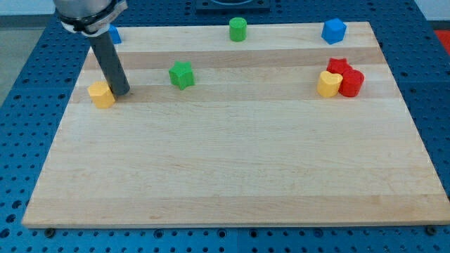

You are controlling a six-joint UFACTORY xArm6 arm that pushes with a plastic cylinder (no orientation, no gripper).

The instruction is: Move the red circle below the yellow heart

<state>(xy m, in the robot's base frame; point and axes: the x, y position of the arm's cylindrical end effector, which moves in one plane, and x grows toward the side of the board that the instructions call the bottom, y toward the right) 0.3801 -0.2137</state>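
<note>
Presently my tip (121, 92), which has no fingers, sits beside a yellow block (102, 94), well apart from the red circle (351, 83) touching the yellow heart (328, 84); approach pending.

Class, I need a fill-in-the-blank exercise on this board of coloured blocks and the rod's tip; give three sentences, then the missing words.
1. My tip stands just to the view's right of a ____ block at the board's left side.
2. The red circle touches the yellow heart on the heart's view-____ side.
3. The green star lies to the view's ____ of my tip.

Missing words: yellow; right; right
</note>
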